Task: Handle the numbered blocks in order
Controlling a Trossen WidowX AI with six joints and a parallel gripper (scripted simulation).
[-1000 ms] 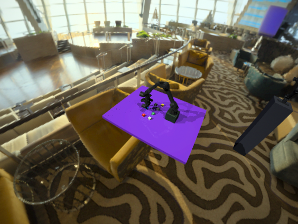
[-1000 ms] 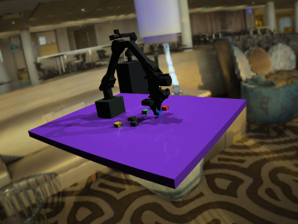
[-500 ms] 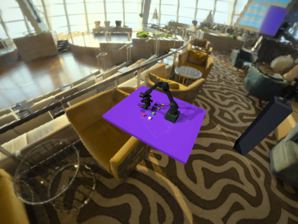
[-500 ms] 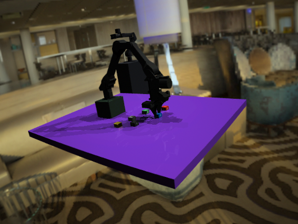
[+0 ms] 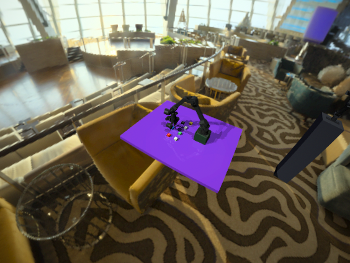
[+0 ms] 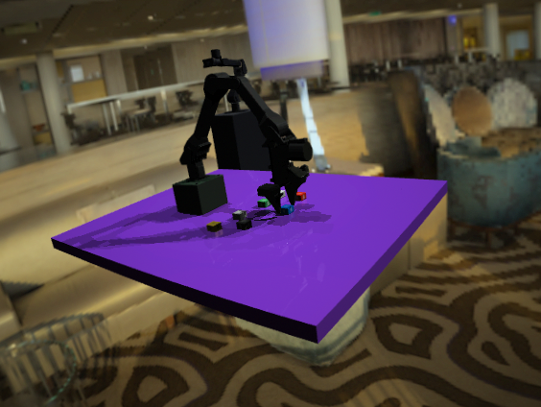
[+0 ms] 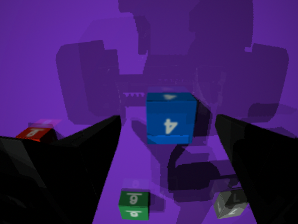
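Note:
My gripper (image 5: 174, 126) (image 6: 286, 208) (image 7: 169, 120) is open, pointing down around the blue block. The blue block (image 6: 288, 209) (image 7: 170, 122) shows a 4, upside down in the wrist view, and sits on the table between the fingers with a gap on each side. A red block (image 5: 168, 135) (image 6: 300, 196) (image 7: 36, 134) has an unclear digit. A green block (image 5: 179, 133) (image 6: 264, 203) (image 7: 134, 206) shows a barred digit, apparently an upside-down 9. A grey block (image 5: 185, 128) (image 6: 239, 215) (image 7: 231, 204) is partly behind a finger in the wrist view, its digit unclear.
A black block (image 5: 183, 123) (image 6: 244, 225), a yellow block (image 5: 190, 123) (image 6: 214, 226) and a white block (image 5: 175, 139) also stand on the purple table (image 5: 198, 164) (image 6: 297, 278); their digits are not readable. The arm's dark base (image 5: 201, 137) (image 6: 200, 194) is near the blocks.

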